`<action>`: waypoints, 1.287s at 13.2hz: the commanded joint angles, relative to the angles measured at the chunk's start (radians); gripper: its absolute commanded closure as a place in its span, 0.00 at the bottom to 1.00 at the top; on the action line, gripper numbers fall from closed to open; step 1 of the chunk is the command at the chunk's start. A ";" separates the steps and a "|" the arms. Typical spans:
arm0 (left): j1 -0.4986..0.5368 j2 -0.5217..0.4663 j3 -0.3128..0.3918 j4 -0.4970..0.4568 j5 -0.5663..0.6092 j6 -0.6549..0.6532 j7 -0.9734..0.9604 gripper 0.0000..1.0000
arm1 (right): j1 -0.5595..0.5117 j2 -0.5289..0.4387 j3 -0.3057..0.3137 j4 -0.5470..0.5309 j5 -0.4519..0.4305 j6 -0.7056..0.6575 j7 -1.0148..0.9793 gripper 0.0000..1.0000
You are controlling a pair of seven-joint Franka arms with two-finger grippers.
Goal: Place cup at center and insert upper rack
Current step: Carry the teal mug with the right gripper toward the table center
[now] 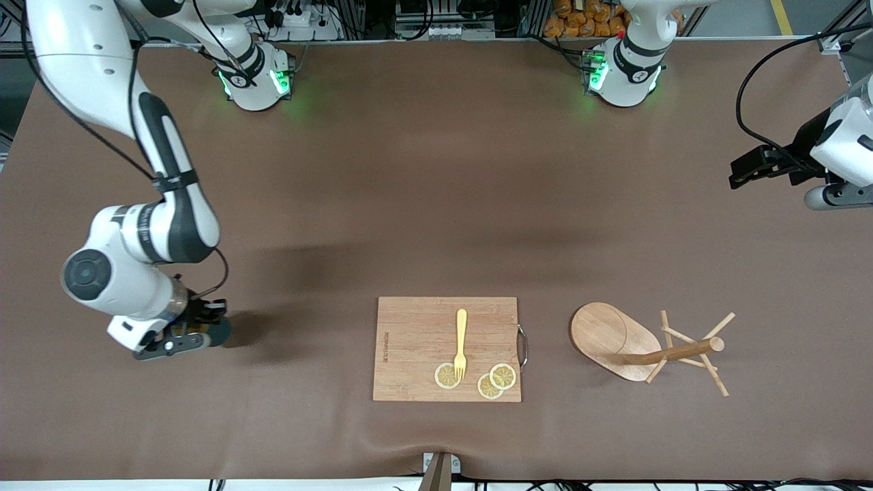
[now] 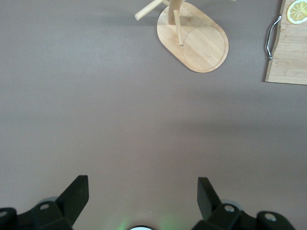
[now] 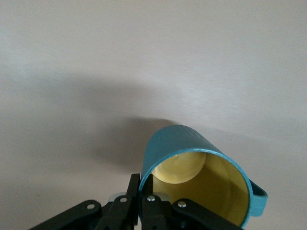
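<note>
Upright, upper rack (image 1: 644, 349), pole pointing up.

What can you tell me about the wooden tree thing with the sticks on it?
The upper rack is a mug tree of light, bare wood. It has a flat oval base, a round pole and thin pegs crossing near the pole's end. It stands upright: the base lies flat on the brown table, and the pole points up with the pegs in the air above the cloth. It stands beside the cutting board, toward the left arm's end. No gripper touches it.
</note>
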 commanded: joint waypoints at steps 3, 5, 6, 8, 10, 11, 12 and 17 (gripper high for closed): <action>0.008 -0.005 -0.009 0.004 0.017 -0.012 0.008 0.00 | 0.217 -0.060 -0.005 -0.015 0.011 -0.086 0.329 1.00; 0.008 -0.005 -0.009 0.004 0.018 -0.012 0.008 0.00 | 0.326 -0.060 -0.005 -0.012 0.011 -0.078 0.450 1.00; 0.007 -0.003 -0.009 0.004 0.018 -0.012 0.008 0.00 | 0.376 -0.060 -0.005 -0.012 0.011 -0.077 0.519 1.00; 0.007 -0.003 -0.009 0.004 0.018 -0.012 0.008 0.00 | 0.461 -0.059 -0.005 -0.010 0.012 -0.080 0.588 1.00; 0.007 -0.003 -0.011 0.004 0.018 -0.012 0.008 0.00 | 0.545 -0.056 -0.001 -0.010 0.017 -0.082 0.723 1.00; 0.007 -0.003 -0.011 0.004 0.018 -0.012 0.008 0.00 | 0.581 -0.051 0.008 -0.010 0.022 -0.077 0.806 1.00; 0.007 -0.003 -0.011 0.003 0.018 -0.012 0.008 0.00 | 0.610 -0.050 0.018 -0.010 0.022 -0.074 0.872 1.00; 0.010 -0.003 -0.011 0.001 0.018 -0.012 0.008 0.00 | 0.768 -0.033 0.028 -0.010 0.060 -0.072 1.105 1.00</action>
